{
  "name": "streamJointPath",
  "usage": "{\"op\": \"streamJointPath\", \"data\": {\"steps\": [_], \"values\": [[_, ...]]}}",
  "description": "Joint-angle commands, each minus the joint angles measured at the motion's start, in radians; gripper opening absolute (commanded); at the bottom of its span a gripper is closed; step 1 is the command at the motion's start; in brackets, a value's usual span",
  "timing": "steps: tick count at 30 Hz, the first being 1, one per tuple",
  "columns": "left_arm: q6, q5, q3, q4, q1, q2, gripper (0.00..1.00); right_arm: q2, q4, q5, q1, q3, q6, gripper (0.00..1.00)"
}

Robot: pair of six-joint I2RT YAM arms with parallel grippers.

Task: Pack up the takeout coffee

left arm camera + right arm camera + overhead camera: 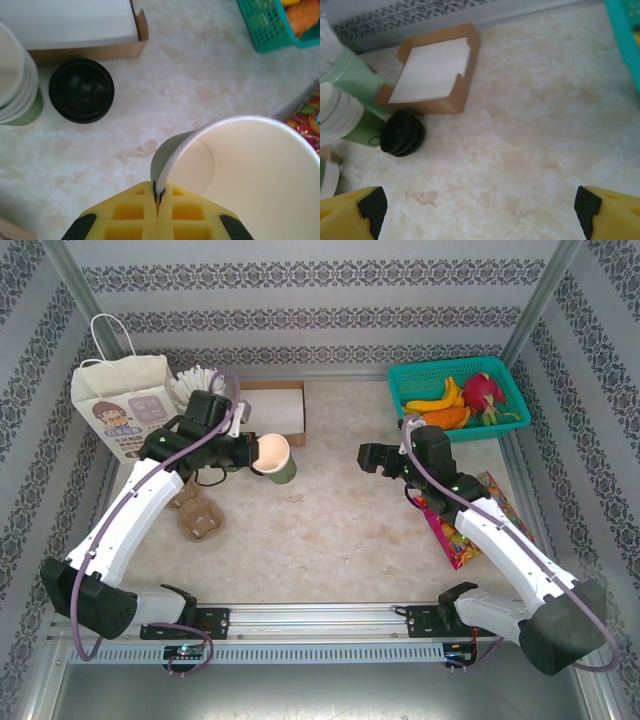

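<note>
Showing a cream inside and dull olive-green wall, the lidless takeout coffee (250, 170) is pinched at its rim by the left hand (157, 192), well above the counter (330, 530). Its black lid (81, 90) lies apart. The right hand (480, 210) gapes wide.

The paper bag (122, 405) carries a cartoon figure and small print, too small to read. Nothing else is legible.
</note>
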Motion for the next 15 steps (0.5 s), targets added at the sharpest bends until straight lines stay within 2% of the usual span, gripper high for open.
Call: {"op": "streamJointPath", "data": {"steps": [1,6,12,15], "values": [[0.047,0.007,-0.042,0.07,-0.058,-0.001,0.0,-0.027,0.025,-0.06,-0.033,-0.049,0.092,0.98],[0.038,-0.031,-0.12,0.134,-0.143,0.036,0.0,-0.041,0.016,-0.13,-0.036,-0.078,0.078,0.98],[0.026,-0.111,-0.136,0.135,-0.237,0.135,0.05,-0.061,0.02,-0.09,-0.037,-0.117,0.124,0.98],[0.031,-0.111,-0.135,0.149,-0.268,0.176,0.05,-0.056,0.025,-0.088,-0.037,-0.122,0.135,0.98]]}}
